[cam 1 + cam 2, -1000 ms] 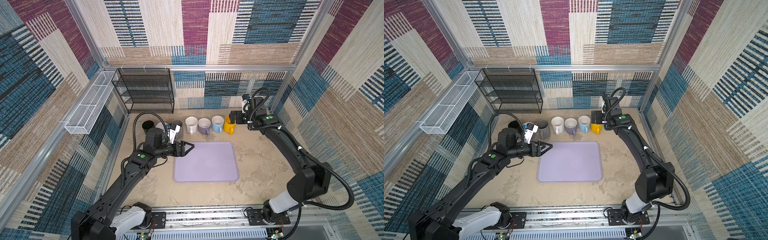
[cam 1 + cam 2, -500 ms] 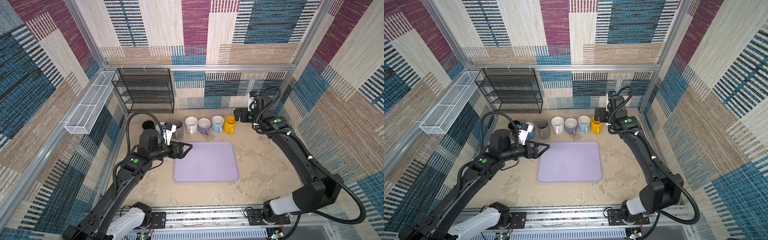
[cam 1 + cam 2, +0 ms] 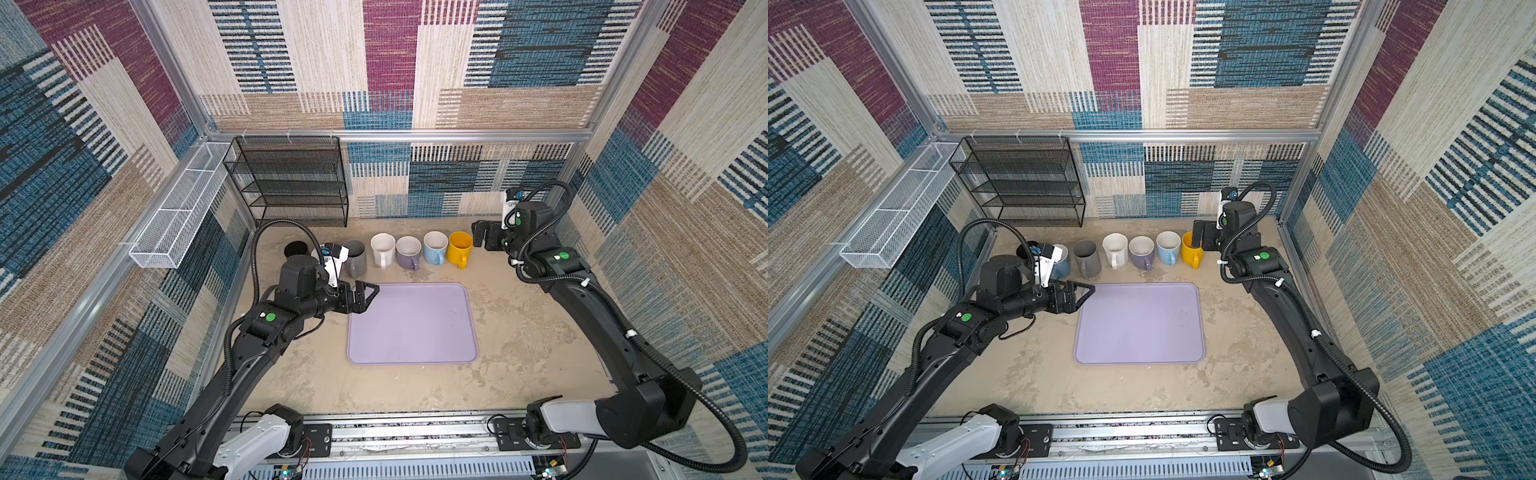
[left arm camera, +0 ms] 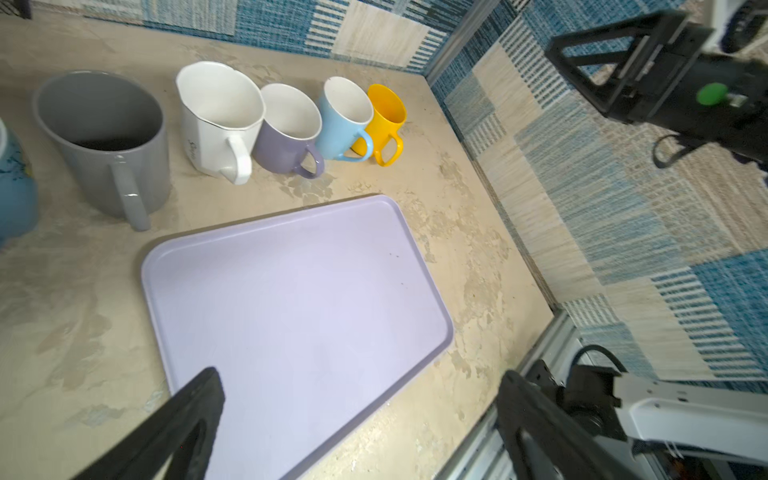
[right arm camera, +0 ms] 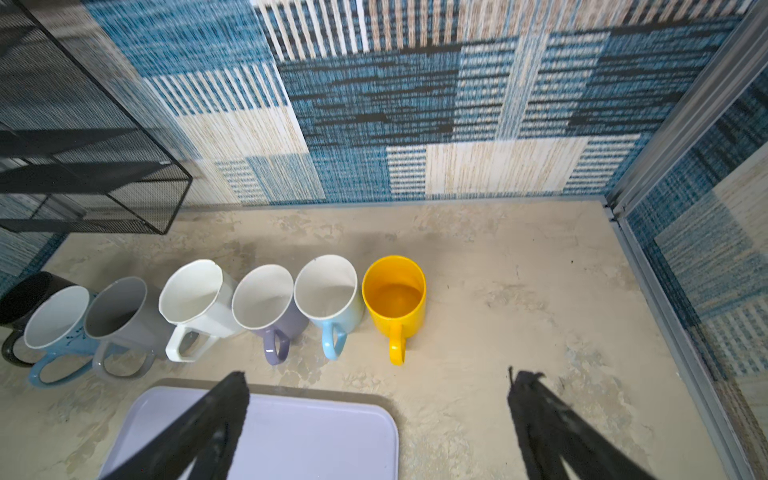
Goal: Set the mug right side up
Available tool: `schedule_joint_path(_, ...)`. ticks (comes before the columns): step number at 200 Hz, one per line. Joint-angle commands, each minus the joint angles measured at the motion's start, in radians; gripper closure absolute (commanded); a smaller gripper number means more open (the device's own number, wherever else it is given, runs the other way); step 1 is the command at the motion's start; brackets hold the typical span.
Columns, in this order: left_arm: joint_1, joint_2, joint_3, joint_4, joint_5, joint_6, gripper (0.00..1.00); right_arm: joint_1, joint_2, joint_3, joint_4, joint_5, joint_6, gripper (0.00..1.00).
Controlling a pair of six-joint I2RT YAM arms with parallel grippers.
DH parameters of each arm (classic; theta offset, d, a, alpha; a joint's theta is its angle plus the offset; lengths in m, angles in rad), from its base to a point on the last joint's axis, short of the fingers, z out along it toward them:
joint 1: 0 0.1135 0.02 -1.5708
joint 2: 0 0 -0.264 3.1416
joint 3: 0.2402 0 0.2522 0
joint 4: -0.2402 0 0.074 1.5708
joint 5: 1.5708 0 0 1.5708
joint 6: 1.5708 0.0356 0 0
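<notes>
Right gripper (image 3: pixel 484 239): released, with the fingers spread wide and nothing between them. It hangs near the far right corner of the surface (image 3: pixel 519 332), just beside the yellow mug (image 3: pixel 459 249) and clear of it in the right wrist view.
Right gripper, change: one second ago it stood at the yellow mug; it has since drawn off toward the right edge of the surface.
Left gripper (image 3: pixel 361 296): released and empty, over the far left corner of the purple tray (image 3: pixel 411 324).
Left gripper, change: the tip has barely shifted, and the arm has eased back slightly toward the left edge.
Yellow mug: stands upright with its mouth up and its handle toward the near edge, at the right end of the row along the far edge.
Rest of row: light blue mug (image 3: pixel 434 247), purple mug (image 3: pixel 408 252), white mug (image 3: pixel 382 249), grey mug (image 3: pixel 355 257) and blue patterned mug (image 3: pixel 1061 262) all stand mouth up. The black mug (image 3: pixel 296 249) at the left end is too dark to read.
Purple tray: bare.
Task meaning: the yellow mug was probably the one being handled. With it upright and free of both grippers, the turn looks finished.
Remaining risk: only the black mug's orientation is unconfirmed.
</notes>
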Motion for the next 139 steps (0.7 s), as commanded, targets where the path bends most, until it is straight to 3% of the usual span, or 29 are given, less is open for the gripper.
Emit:
schedule_joint_path(1, 0.001, -0.014, -0.069, 0.124, -0.065, 0.038, 0.01, 0.001, -0.042, -0.089, 0.201, 0.023, -0.078, 0.00)
schedule_joint_path(25, 0.004, -0.039, -0.173, 0.273, -0.114, 0.036, 0.01, 0.000, -0.051, -0.181, 0.289, -0.037, -0.240, 0.00)
schedule_joint_path(35, 0.005, -0.039, -0.201, 0.299, -0.137, 0.053, 0.01, -0.015, -0.043, -0.197, 0.298, -0.033, -0.205, 0.00)
schedule_joint_path(54, 0.008, -0.039, -0.237, 0.321, -0.213, 0.104, 0.01, -0.072, -0.062, -0.271, 0.382, -0.172, -0.174, 0.00)
schedule_joint_path(86, 0.031, -0.061, -0.321, 0.400, -0.375, 0.174, 0.01, -0.116, -0.114, -0.446, 0.585, -0.218, -0.148, 0.00)
schedule_joint_path(139, 0.167, -0.075, -0.468, 0.590, -0.367, 0.323, 0.01, -0.148, -0.150, -0.672, 0.862, -0.172, -0.095, 0.00)
